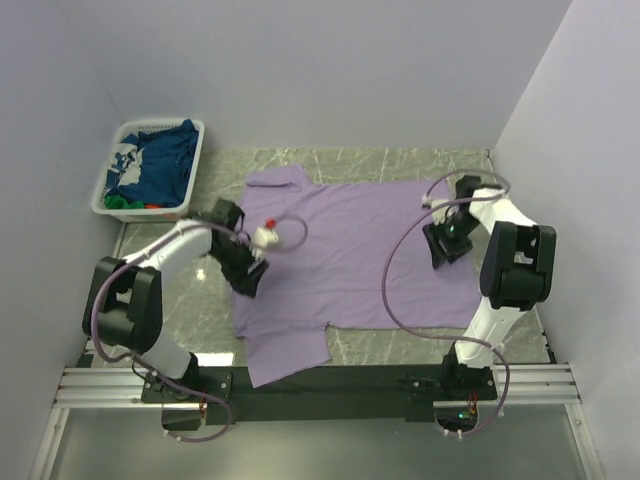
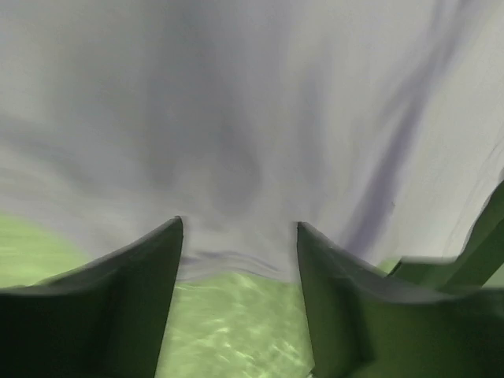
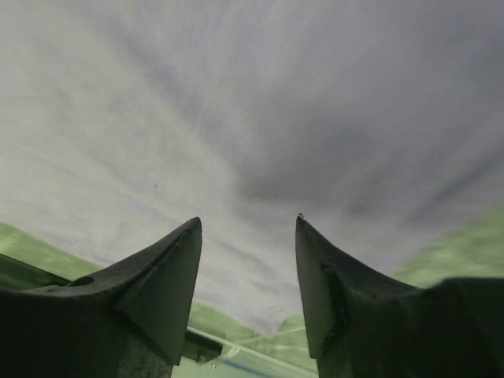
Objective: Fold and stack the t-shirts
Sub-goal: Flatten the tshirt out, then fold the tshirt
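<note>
A large lavender t-shirt (image 1: 350, 255) lies spread flat on the marble table, one sleeve toward the near edge. My left gripper (image 1: 248, 280) is low over the shirt's left edge. Its jaws are open, and in the left wrist view (image 2: 239, 224) the cloth's hem lies just past the fingertips. My right gripper (image 1: 443, 252) is low over the shirt's right side, also open, and in the right wrist view (image 3: 248, 220) lavender cloth fills the space beyond the tips. Neither pinches cloth. A navy t-shirt (image 1: 160, 165) with white print fills the basket, with green (image 1: 120, 203) and red (image 1: 152, 207) cloth beneath it.
The white slatted basket (image 1: 112, 170) stands at the back left corner of the table. Grey walls close in the left, back and right sides. Bare marble (image 1: 190, 300) shows left of the shirt and along the near edge, by the metal rail carrying the arm bases.
</note>
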Controlling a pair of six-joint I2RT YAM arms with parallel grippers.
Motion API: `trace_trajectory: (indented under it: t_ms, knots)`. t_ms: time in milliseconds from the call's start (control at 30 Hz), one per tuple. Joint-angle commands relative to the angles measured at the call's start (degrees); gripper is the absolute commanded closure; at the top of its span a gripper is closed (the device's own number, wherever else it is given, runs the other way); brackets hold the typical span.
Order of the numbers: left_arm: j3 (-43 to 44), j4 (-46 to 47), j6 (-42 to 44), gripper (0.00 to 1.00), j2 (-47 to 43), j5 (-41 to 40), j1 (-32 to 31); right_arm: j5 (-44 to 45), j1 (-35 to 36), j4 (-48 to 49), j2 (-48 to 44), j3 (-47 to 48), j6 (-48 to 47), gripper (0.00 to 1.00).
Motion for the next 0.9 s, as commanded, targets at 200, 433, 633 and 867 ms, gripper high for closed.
trace_trajectory:
  t_ms: [200, 433, 633, 867]
  knots:
    - [40.74, 7.52, -15.70, 0.21, 18.96, 13.00, 12.48, -11.16, -5.12, 2.57, 11.38, 33.94, 13.55, 0.37]
    - [54.73, 19.11, -25.91, 0.21, 30.14, 8.96, 14.59, -6.58, -5.30, 11.38, 26.74, 51.94, 25.17, 0.41]
    - [57.11, 22.22, -29.18, 0.20, 33.48, 6.14, 15.12, 0.00, -4.86, 15.68, 35.73, 60.32, 28.70, 0.41]
    - [56.05, 23.01, -28.56, 0.20, 34.97, 5.79, 15.47, 3.43, -2.67, 14.37, 38.82, 67.10, 26.95, 0.40]
